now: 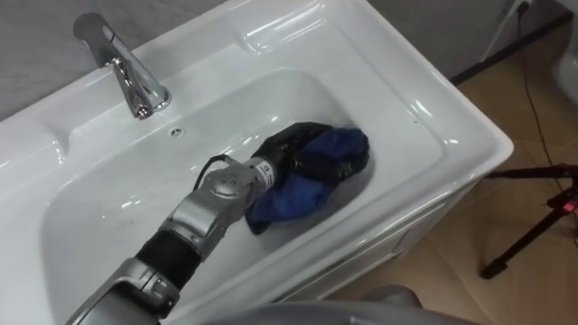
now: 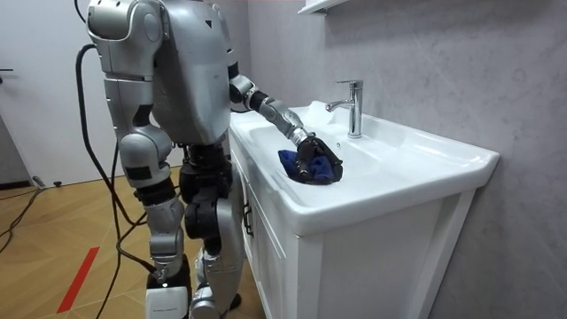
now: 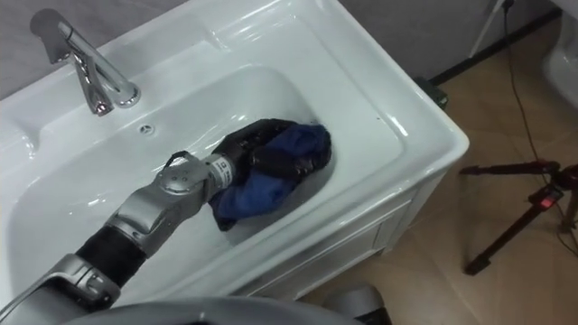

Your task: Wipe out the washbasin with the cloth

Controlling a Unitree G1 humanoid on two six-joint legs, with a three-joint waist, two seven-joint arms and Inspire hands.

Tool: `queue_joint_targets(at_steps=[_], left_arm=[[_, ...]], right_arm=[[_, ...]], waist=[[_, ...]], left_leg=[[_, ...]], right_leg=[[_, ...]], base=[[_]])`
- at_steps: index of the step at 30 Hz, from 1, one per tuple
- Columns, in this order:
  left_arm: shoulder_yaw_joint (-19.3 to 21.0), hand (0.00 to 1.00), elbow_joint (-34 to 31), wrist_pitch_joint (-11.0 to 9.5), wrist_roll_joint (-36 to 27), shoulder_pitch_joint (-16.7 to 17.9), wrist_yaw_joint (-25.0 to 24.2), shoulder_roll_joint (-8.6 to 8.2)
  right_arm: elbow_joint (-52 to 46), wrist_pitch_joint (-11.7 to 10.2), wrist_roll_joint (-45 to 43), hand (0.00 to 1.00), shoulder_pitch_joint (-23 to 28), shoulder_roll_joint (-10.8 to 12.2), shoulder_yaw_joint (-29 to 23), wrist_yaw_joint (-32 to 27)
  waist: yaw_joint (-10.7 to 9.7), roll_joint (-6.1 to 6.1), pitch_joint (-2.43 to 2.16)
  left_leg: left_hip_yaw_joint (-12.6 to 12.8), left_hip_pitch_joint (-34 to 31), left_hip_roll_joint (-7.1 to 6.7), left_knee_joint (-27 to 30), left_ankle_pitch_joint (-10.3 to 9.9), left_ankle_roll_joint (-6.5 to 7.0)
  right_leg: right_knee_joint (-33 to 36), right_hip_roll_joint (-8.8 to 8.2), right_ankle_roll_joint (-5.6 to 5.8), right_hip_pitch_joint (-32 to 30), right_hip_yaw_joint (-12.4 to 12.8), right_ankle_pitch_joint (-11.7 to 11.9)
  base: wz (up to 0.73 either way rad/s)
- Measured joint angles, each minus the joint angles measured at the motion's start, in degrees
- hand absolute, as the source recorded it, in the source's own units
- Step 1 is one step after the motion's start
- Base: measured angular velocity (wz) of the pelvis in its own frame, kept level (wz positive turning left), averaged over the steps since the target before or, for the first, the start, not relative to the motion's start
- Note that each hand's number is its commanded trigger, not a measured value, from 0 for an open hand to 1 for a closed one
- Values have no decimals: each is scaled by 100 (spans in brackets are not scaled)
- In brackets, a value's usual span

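Basin [image 1: 433, 99]: white glazed ceramic, a rectangular top with a rounded, glossy bowl.
Tap [image 1: 122, 68]: polished metal, with an angled spout, on the rear ledge.
Cloth [image 1: 282, 200]: blue, soft and crumpled, lying on the floor of the bowl near its front wall.
Left hand [image 1: 302, 155]: black, resting on top of the cloth, its fingers curled down into the folds and gripping them.
Arm: grey, reaching from the lower left, with the wrist angled down into the bowl.
Stance: upright against the white cabinet [image 2: 266, 257].
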Motion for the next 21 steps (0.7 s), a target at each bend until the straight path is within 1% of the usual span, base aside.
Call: queue_joint_targets(at_steps=[2,6,8,9,11,12,13,14,15,16,17,18,19,21], left_arm=[[1,100,0,0,-1,-2,-4,-8],[-3,100,0,-9,21,-1,-5,-16],[17,100,-1,-74,254,4,-14,-8],[31,100,-11,-138,451,20,-46,4],[94,100,-16,-196,864,28,-122,-35],[122,100,32,-260,1099,78,-129,-56],[151,100,59,-289,1356,172,-105,-46],[177,100,85,-299,1510,233,-93,-38],[253,100,210,-302,1851,348,-49,-36],[374,100,392,-302,2175,447,37,-28],[459,100,525,-302,2295,492,73,-18],[676,100,710,-340,2432,649,154,7],[906,100,878,-467,2655,756,234,6],[1079,100,1049,-541,3088,841,460,57]], right_arm=[[41,-46,4,0,-1,0,-1,0],[51,-62,60,0,-13,7,46,-8],[51,-66,53,0,-2,29,38,-4],[44,-66,46,0,-1,36,36,10],[41,-58,52,0,-9,33,32,36],[69,-45,51,0,-4,33,35,71],[48,-38,46,0,9,35,34,85],[16,-35,43,0,29,37,34,89],[-51,-36,34,0,79,44,30,110],[-64,-36,25,0,98,67,-22,118],[-62,-35,26,0,106,77,-26,116],[-63,-28,-4,0,111,95,-44,107],[-63,-25,-65,0,128,123,-135,111],[-81,-14,-113,0,193,140,-205,109]], waist=[[-16,-8,6],[-4,-36,33],[53,-69,57],[62,-89,71],[112,-115,82],[159,-136,86],[253,-165,75],[258,-186,68],[269,-241,70],[354,-302,53],[390,-330,50],[443,-398,56],[516,-473,41],[656,-566,2]], left_leg=[[1,4,0,4,-23,42],[21,7,-9,9,-27,61],[43,23,-8,8,-23,68],[43,20,-8,8,-21,70],[56,35,-8,7,-21,71],[92,71,-5,5,-21,71],[122,106,1,-1,-20,71],[117,122,1,-3,-20,71],[122,158,0,-13,-20,71],[133,180,2,-14,-21,71],[136,185,3,-13,-21,71],[135,186,-1,-13,-21,71],[135,199,-3,-14,-21,71],[133,248,-6,-15,-21,70]], right_leg=[[0,2,7,3,2,4],[1,-5,28,-3,19,10],[-5,3,36,-2,53,2],[-13,5,39,-2,60,-4],[-6,6,41,-5,85,-6],[8,15,41,-1,145,-6],[12,24,39,8,179,-5],[12,26,39,20,186,-5],[8,30,39,61,183,-5],[15,36,39,71,201,-5],[10,38,39,73,217,-5],[5,35,39,85,213,-5],[6,33,39,97,219,-5],[4,32,39,135,230,-5]], base=[[0],[-1],[-8],[-3],[-7],[-27],[-27],[-15],[0],[-3],[-4],[0],[0],[-2]])
